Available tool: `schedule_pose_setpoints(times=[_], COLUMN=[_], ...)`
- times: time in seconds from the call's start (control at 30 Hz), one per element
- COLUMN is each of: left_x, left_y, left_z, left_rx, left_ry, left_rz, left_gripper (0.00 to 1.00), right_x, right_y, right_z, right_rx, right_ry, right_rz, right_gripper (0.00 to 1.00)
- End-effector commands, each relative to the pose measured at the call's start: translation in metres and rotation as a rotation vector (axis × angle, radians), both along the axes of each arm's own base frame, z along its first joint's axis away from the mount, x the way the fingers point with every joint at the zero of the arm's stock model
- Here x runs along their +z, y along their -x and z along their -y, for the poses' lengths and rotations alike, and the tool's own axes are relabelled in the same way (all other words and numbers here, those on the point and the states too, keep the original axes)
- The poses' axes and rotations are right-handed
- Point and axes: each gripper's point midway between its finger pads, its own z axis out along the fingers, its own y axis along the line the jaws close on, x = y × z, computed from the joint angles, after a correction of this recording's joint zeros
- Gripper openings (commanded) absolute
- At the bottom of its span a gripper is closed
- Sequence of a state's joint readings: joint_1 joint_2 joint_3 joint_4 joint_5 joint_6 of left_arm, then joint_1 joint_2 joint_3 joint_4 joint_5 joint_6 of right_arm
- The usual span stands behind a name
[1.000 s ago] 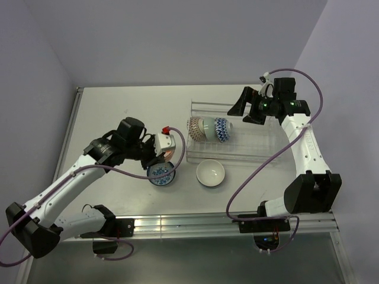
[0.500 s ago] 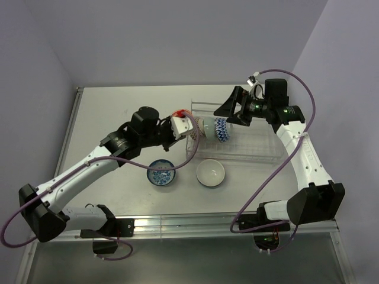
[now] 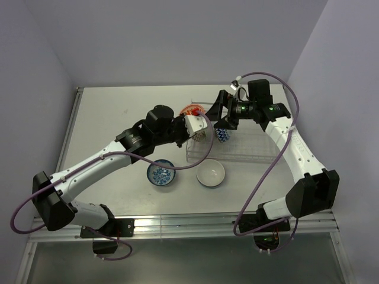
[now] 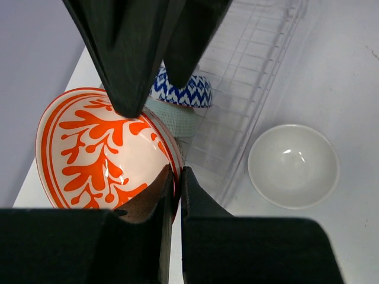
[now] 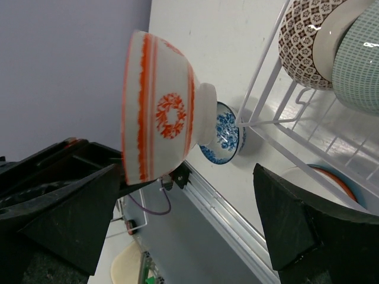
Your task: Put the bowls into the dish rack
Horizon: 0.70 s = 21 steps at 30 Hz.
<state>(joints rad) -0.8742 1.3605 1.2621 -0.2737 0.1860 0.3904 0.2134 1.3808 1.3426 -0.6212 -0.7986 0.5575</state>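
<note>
Top view high, looking down over whole table (image 3: 118, 106); both wrist views close, opposite sides of shared orange bowl (image 4: 100, 148).

Half the rack's load out of sight

From above, the left gripper (image 3: 198, 126) and orange bowl (image 3: 191, 110) cover the rack's (image 3: 254, 149) left end. The brown bowl (image 5: 305, 38) and green bowl (image 5: 361, 59) run off the right wrist view. The blue zigzag bowl (image 4: 192, 93) sits half behind the right gripper (image 4: 153, 89).
</note>
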Motion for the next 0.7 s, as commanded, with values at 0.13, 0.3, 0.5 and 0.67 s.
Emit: schedule_pose_setpoints(times=[0.13, 0.3, 0.5, 0.67], left_x=[0.073, 0.076, 0.083, 0.083], left_y=[-0.011, -0.010, -0.008, -0.005], left_z=[0.021, 0.024, 0.024, 0.025], left_rx=[0.003, 0.008, 0.013, 0.010], left_ry=[0.166, 0.186, 0.222, 0.241], left_rz=[0.156, 0.149, 0.143, 0.123], left_gripper=[0.00, 0.00, 0.00, 0.00], right_x=[0.014, 0.016, 0.017, 0.021], right_y=[-0.007, -0.008, -0.003, -0.003], right_z=[-0.016, -0.020, -0.027, -0.030], right_rx=[0.042, 0.062, 0.104, 0.128], right_ry=[-0.020, -0.043, -0.097, -0.124], right_rz=[0.033, 0.027, -0.008, -0.016], right_gripper=[1.00, 1.00, 1.00, 1.00])
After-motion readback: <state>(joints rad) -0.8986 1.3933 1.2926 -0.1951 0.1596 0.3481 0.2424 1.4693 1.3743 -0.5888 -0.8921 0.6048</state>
